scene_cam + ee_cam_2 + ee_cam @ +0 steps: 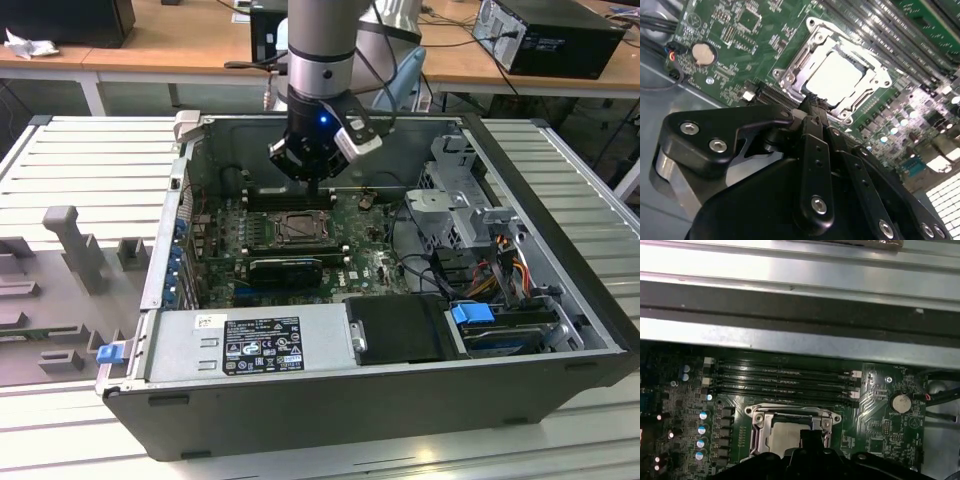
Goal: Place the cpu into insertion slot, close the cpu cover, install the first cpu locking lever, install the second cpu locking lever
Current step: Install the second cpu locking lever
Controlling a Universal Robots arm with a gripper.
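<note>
Tool (812,102) fingers pressed together, holding nothing, hover just over the insertion slot (835,75), where the cpu (837,75) sits beneath the cpu cover (790,70).

The pale beige-silver square cpu (837,75) lies flat in the dark metal-rimmed insertion slot (790,65), framed by the dull silver cpu cover (875,75), at the green motherboard's twelve o'clock side.

We can't really see the near edge of the insertion slot (790,432) in the first wrist view, since the pincer (809,437) body covers it. In the exterior view the cpu (297,229) is too small to make out.
</note>
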